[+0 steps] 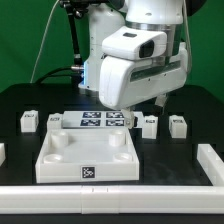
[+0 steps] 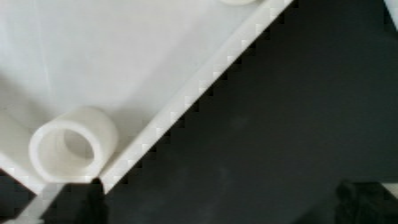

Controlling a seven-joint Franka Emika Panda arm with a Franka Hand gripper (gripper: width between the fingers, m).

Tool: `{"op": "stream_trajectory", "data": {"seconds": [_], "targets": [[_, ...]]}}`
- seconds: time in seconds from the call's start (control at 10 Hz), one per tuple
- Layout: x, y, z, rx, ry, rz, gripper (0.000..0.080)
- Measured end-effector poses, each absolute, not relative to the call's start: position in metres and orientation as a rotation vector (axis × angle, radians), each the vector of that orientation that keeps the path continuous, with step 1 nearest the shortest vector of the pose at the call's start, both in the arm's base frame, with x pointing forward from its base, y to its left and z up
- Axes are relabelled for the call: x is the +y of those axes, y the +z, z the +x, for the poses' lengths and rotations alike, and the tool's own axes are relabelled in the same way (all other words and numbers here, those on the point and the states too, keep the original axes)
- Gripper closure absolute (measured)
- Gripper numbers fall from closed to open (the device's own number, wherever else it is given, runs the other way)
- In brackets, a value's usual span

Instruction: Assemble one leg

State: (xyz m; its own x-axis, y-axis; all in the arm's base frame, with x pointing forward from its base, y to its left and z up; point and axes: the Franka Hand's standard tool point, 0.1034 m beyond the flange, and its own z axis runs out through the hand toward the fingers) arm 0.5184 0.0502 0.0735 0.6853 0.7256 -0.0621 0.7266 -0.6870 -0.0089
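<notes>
Black table (image 1: 15, 105), green backdrop, white rail (image 1: 110, 192) along the front edge.

Exterior view, left to right:
- far-left leg (image 1: 29, 121), loose on the table
- second leg (image 1: 55, 119), just beside the marker board (image 1: 95, 121)
- square white piece (image 1: 88, 158), in front of that board, mid-table
- arm hanging over the board's right end
- third leg (image 1: 149, 125) and right-hand leg (image 1: 178, 125), loose, a gap between them

Progress: my read is nothing assembled yet. All four legs sit on the table, none in the square piece. The corner recesses that show look empty, and the wrist view agrees: round socket (image 2: 71, 146) is bare. Left to do: grab a leg, carry it to a corner, seat it and turn it in.

Gripper (image 2: 210, 200): the two dark fingertips (image 2: 54, 200) stand well apart. Between them is only table and the edge of the square piece, so the jaws are apart and holding nothing.

Leg vs jaws: no leg shows in the wrist view, so none is between the jaws. The third leg looks nearest, just to the exterior view's right of the hand. I can't tell the depth offset.
</notes>
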Motion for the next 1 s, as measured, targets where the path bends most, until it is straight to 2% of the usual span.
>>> {"op": "stream_trajectory", "data": {"seconds": [0.7, 1.0], "targets": [[0.050, 0.073, 0.518, 1.236, -0.094, 2.870, 0.0150], [0.041, 0.061, 0.502, 1.449, -0.051, 2.773, 0.0150]]}}
